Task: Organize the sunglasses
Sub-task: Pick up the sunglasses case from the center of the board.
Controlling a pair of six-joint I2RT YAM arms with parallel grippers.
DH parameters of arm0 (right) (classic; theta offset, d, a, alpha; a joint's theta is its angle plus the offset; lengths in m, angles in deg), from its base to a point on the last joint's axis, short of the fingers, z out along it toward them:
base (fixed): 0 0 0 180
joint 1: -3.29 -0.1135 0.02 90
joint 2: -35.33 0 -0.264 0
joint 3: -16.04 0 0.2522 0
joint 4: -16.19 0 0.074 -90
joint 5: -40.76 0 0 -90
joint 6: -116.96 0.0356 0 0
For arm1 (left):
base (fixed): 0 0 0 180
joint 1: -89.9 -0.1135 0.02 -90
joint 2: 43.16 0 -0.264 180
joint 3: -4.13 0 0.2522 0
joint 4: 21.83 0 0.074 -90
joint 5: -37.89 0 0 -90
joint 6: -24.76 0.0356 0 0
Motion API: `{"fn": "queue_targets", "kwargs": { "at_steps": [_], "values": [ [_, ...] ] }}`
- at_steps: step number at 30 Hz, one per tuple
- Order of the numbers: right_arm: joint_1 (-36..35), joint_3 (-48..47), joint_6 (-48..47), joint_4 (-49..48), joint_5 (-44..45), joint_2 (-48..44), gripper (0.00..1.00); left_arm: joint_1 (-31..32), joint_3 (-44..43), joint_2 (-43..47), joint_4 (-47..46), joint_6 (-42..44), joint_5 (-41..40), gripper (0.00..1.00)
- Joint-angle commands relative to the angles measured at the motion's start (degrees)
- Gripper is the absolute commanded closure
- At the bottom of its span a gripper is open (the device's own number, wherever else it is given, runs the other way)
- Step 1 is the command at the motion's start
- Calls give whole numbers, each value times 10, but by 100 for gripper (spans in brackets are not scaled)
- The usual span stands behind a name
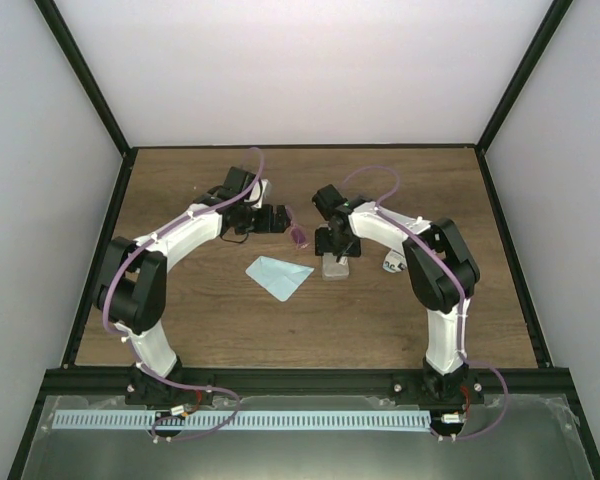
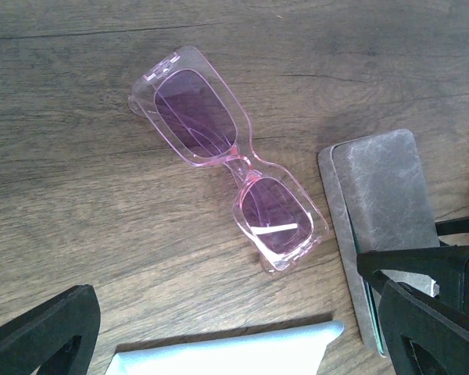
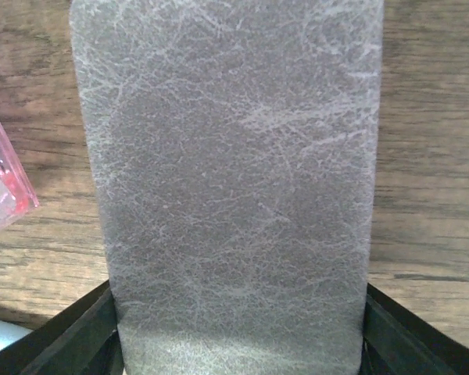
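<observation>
The sunglasses (image 1: pixel 298 235) with clear pink frame and purple lenses lie folded on the wooden table (image 1: pixel 200 310). In the left wrist view the sunglasses (image 2: pixel 230 156) lie just ahead of my left gripper (image 2: pixel 234 328), which hovers open with nothing between its fingers. My left gripper (image 1: pixel 280 220) is right beside them on their left. A flat grey case (image 1: pixel 336 266) lies to their right. My right gripper (image 1: pixel 338 250) points down onto it. The case (image 3: pixel 234 180) fills the right wrist view, and my right gripper (image 3: pixel 238 336) has a finger pressed against each long edge.
A light blue triangular cloth (image 1: pixel 278 276) lies flat in front of the sunglasses, its edge showing in the left wrist view (image 2: pixel 227 355). A small white object (image 1: pixel 390 263) sits by the right arm. Black frame posts and white walls border the table.
</observation>
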Motion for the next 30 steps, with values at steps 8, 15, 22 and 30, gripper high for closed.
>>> {"fn": "queue_targets", "kwargs": {
  "at_steps": [8,15,22,30],
  "values": [
    [0,14,21,-18,-12,-85,45,-2,-9,9,-10,-32,12,2],
    [16,94,8,-149,-151,-214,50,-6,-32,44,-60,-72,91,8],
    [93,257,49,-357,-410,-352,51,-24,4,95,-190,-119,196,0],
    [116,327,162,-567,-590,-377,51,-27,111,109,-498,-280,370,0]
  ]
}}
